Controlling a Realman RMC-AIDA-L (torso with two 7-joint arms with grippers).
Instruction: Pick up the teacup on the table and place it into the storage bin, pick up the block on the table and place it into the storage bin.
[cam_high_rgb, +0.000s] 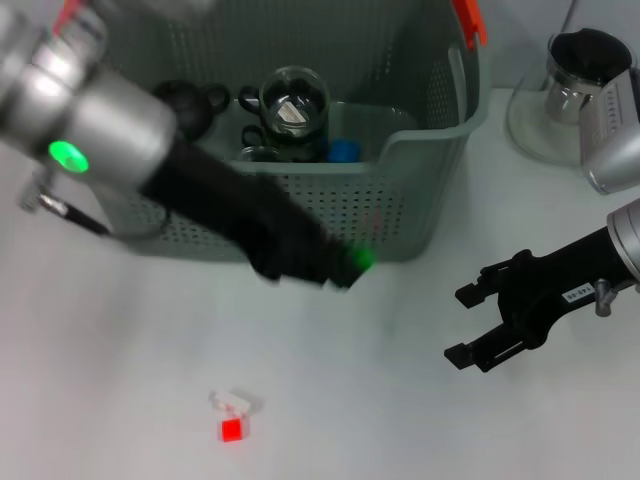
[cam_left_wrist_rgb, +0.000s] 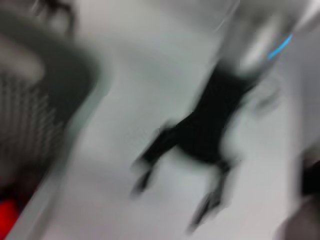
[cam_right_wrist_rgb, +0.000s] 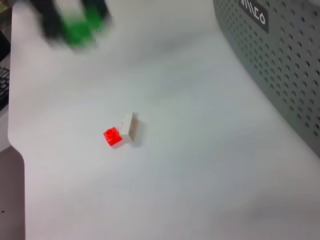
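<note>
The grey-green perforated storage bin (cam_high_rgb: 400, 190) stands at the back of the white table, and its black label (cam_right_wrist_rgb: 252, 11) shows in the right wrist view. A clear glass teacup (cam_high_rgb: 293, 100) sits inside the bin. The block (cam_high_rgb: 232, 421), a small red piece joined to a white one, lies on the table near the front; it also shows as the block (cam_right_wrist_rgb: 120, 133). My left gripper (cam_high_rgb: 325, 265) is blurred, just in front of the bin's front wall. My right gripper (cam_high_rgb: 462, 325) hovers open and empty at the right, well apart from the block.
A glass teapot (cam_high_rgb: 570, 90) with a dark lid stands at the back right beside the bin. Dark items and a blue object (cam_high_rgb: 343, 151) lie inside the bin. An orange handle piece (cam_high_rgb: 468, 20) sits on the bin's rim.
</note>
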